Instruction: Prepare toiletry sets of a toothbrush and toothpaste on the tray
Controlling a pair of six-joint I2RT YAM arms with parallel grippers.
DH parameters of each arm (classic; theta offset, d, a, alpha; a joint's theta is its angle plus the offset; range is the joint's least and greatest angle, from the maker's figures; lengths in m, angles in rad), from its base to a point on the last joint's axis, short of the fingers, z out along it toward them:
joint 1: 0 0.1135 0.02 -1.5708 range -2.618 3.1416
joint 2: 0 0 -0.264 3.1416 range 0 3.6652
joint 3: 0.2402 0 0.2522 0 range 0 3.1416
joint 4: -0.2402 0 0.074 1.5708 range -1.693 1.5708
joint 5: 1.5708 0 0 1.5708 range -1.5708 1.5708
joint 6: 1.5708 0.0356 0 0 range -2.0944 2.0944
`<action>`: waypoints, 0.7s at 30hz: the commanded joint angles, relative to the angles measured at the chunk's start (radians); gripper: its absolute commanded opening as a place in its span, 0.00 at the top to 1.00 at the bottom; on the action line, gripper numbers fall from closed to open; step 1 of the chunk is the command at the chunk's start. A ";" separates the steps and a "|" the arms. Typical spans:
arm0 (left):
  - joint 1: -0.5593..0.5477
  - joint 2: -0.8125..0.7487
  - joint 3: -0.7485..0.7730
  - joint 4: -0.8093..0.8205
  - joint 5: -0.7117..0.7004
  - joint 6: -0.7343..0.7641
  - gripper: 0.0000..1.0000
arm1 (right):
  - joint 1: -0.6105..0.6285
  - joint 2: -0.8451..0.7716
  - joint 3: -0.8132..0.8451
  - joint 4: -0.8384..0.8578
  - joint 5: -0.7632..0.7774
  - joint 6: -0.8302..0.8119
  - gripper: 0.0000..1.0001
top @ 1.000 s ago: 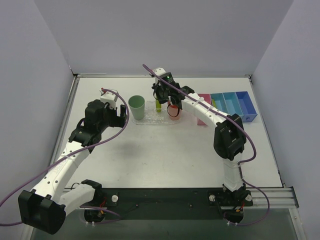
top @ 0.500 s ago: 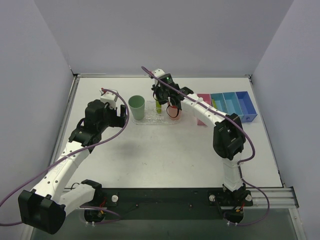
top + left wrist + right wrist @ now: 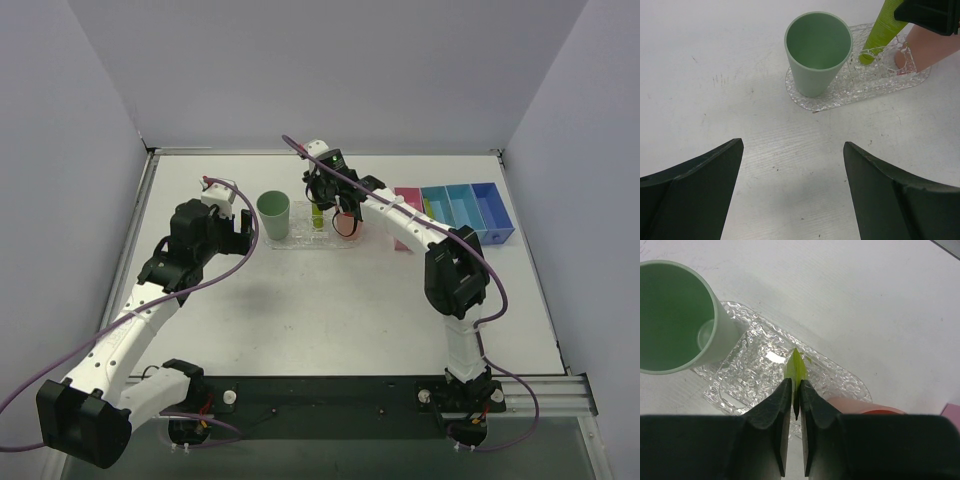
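Pinching a lime-green tube (image 3: 795,369), the right hand (image 3: 795,386) holds it over the tray (image 3: 752,387).

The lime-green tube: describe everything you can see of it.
The lime-green tube is a flat, smooth plastic squeeze tube, pinched near its upper end by the right gripper. It stands tilted, its lower end seemingly resting on the clear tray, between the green cup and the salmon cup.

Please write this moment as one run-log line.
right gripper: shut on green tube at tray middle, between green cup and salmon cup | left gripper: open, empty, short of tray
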 commanded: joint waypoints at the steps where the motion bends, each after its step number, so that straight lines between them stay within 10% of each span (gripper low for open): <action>1: -0.007 -0.002 0.045 0.016 -0.006 0.008 0.08 | -0.004 -0.007 -0.010 0.031 0.011 -0.009 0.89; 14: -0.007 -0.006 0.042 0.015 -0.021 0.012 0.08 | -0.007 -0.063 -0.007 0.024 -0.006 -0.003 0.51; 21: -0.006 -0.005 0.039 0.019 -0.057 0.031 0.08 | -0.044 -0.194 -0.004 -0.031 -0.021 0.005 0.48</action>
